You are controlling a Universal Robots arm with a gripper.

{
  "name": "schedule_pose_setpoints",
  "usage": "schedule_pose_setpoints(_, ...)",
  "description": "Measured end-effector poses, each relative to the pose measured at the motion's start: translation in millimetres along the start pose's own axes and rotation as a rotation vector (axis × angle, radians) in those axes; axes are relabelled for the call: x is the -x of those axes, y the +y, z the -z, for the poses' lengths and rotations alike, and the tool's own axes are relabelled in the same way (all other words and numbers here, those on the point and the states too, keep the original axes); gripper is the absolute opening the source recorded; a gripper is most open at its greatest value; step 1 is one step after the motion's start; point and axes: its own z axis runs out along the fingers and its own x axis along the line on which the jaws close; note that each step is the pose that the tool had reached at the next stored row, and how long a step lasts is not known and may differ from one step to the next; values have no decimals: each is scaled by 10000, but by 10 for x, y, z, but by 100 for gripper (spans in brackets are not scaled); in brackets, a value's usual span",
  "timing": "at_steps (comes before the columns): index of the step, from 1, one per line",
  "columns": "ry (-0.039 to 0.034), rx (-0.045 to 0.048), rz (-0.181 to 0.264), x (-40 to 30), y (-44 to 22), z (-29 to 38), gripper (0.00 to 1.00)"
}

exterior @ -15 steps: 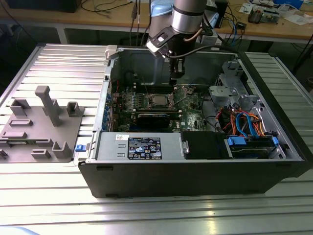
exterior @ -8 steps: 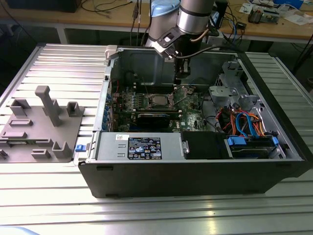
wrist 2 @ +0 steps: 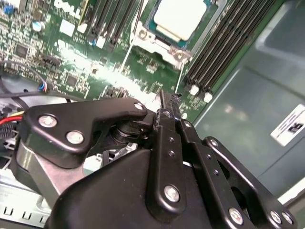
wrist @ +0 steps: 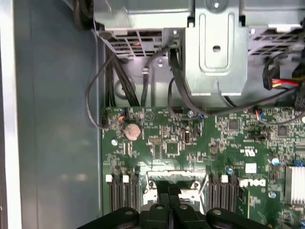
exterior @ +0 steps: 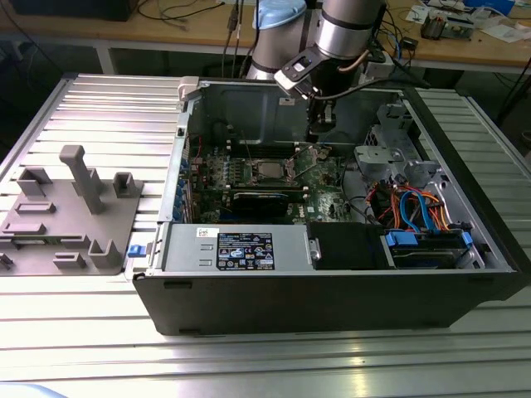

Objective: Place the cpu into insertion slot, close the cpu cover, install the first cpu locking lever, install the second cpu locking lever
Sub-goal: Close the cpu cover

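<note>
The cpu [wrist 2: 180,18] shows its dull silver top and lies flat in the insertion slot on the green board; the slot's contact field is hidden beneath it. A silvery cpu cover [wrist 2: 159,47] is open beside the chip. In the exterior view the cpu [exterior: 267,170] sits mid-board inside the open case. My gripper [wrist 2: 169,98] is shut with nothing between its black fingers. It hovers above the board a short way from the socket, toward the case's back wall. In the first wrist view the gripper [wrist: 170,210] sits just short of the socket's edge [wrist: 174,179].
Black memory slots [wrist 2: 214,52] flank the socket. A long black card [exterior: 261,201] and the power supply [exterior: 236,249] lie in front of the board. A drive cage with coloured cables [exterior: 415,211] stands at the exterior view's right, and a grey fixture [exterior: 70,215] sits outside the case.
</note>
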Motion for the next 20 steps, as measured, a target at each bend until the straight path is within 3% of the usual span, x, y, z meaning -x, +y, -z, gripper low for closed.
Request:
schedule_pose_setpoints(2,52,-44,4,1,58,3,11)
schedule_pose_setpoints(3,66,-104,14,3,123,2,11)
schedule_pose_setpoints(5,51,-203,246,3,205,-11,11)
schedule_pose_setpoints(10,7,-268,896,5,253,-47,11)
schedule_pose_setpoints(20,10,-371,900,60,335,-153,11)
